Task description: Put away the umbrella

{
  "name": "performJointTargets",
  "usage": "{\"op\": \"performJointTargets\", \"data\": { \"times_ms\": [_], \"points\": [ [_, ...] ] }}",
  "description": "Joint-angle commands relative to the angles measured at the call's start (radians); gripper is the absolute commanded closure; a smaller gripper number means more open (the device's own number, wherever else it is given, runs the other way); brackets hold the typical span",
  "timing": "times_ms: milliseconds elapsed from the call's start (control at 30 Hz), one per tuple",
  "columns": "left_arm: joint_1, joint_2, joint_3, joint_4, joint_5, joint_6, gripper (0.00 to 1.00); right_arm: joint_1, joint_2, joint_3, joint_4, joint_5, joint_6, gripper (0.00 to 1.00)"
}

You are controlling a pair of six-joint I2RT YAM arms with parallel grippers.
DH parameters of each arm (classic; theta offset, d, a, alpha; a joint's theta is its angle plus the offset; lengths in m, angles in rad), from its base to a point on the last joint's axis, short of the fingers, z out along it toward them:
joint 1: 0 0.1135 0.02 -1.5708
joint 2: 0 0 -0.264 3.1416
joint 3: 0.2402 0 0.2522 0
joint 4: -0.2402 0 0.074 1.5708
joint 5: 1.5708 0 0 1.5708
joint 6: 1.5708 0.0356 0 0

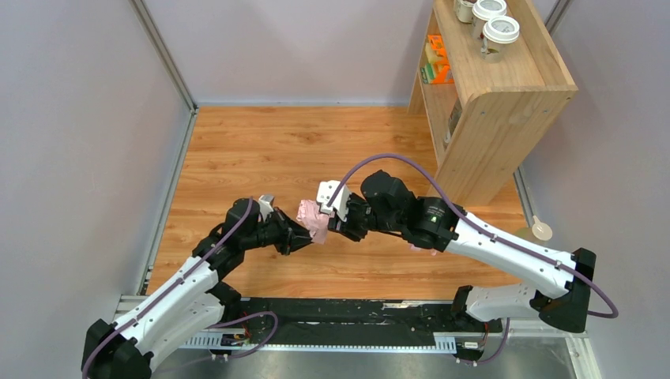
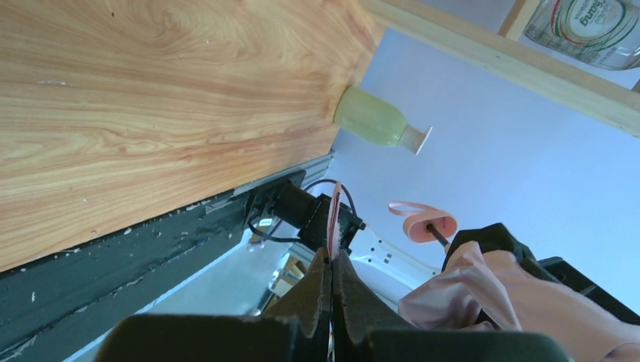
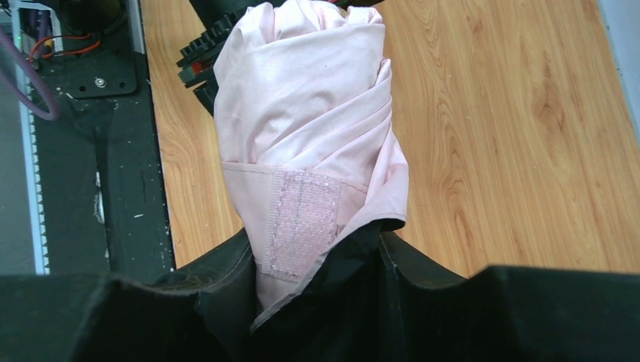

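Wood-grain desk (image 1: pixel 316 142) boxed in by grey walls, with a wooden shelf unit (image 1: pixel 494 103) parked at 2 o'clock and a couple of lidded paper cups (image 1: pixel 501 31) on top of it. A pale green bottle (image 1: pixel 531 232) sat at the desk's edge around 3 o'clock.

The umbrella (image 1: pixel 313 220) was a touch toward 6 o'clock from the middle, folded into a pale pink bundle and strung between both arms. The left claw (image 1: pixel 294 237) reached in from 8 o'clock, and its wrist cam showed the fingers (image 2: pixel 355 294) pinched nearly flat together on a thin pink strap (image 2: pixel 333 215). The right claw (image 1: pixel 341 221) reached in from 3 o'clock and was clamped round the bunched canopy, with the velcro tab (image 3: pixel 303 220) facing its camera and black lining peeking out by the fingers. The pink handle (image 2: pixel 430 225) with its loop stuck out on a black shaft past the fabric.
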Motion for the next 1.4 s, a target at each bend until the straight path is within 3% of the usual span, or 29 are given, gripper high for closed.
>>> {"op": "performJointTargets", "data": {
  "times_ms": [0,167,267,333,433,467,533,633,733,867,1067,1200,1367],
  "points": [
    [0.0,-0.014,0.026,-0.214,-0.118,-0.472,1.0,0.007,-0.054,0.055,0.035,-0.08,0.059,1.0],
    [0.035,-0.011,0.153,-0.257,-0.341,-0.13,1.0,0.005,-0.081,0.024,-0.057,-0.227,0.143,1.0],
    [0.121,0.033,0.29,-0.236,-0.35,0.222,1.0,0.004,-0.082,0.007,-0.093,-0.363,0.189,1.0],
    [0.127,0.057,0.342,-0.208,-0.363,0.359,1.0,-0.001,-0.077,-0.007,-0.076,-0.454,0.226,1.0],
    [0.129,0.07,0.303,0.028,-0.222,0.435,1.0,-0.018,-0.042,0.015,-0.054,-0.604,0.275,1.0],
    [0.129,0.08,0.267,0.204,-0.115,0.441,1.0,-0.027,-0.025,0.025,-0.04,-0.655,0.291,1.0],
    [0.129,0.097,0.285,0.279,-0.01,0.519,1.0,-0.048,0.015,0.059,-0.039,-0.749,0.321,1.0],
    [0.127,0.058,0.357,0.217,0.061,0.758,1.0,-0.074,0.044,0.073,0.028,-0.905,0.41,1.0],
    [0.124,0.066,0.393,0.217,0.234,0.801,1.0,-0.076,0.055,0.062,0.16,-0.983,0.513,1.0],
    [0.072,0.075,0.424,0.252,0.337,0.858,1.0,-0.079,0.116,0.088,0.17,-1.047,0.533,1.0],
    [0.038,-0.055,0.494,0.047,0.277,1.134,1.0,-0.075,0.161,0.043,0.248,-1.155,0.649,1.0],
    [0.038,-0.147,0.447,0.158,0.279,1.152,1.0,-0.053,0.191,-0.004,0.276,-1.192,0.7,1.0],
    [0.038,-0.155,0.462,0.076,0.306,1.234,1.0,-0.01,0.26,0.053,0.048,-1.123,0.563,1.0]
  ]
}}
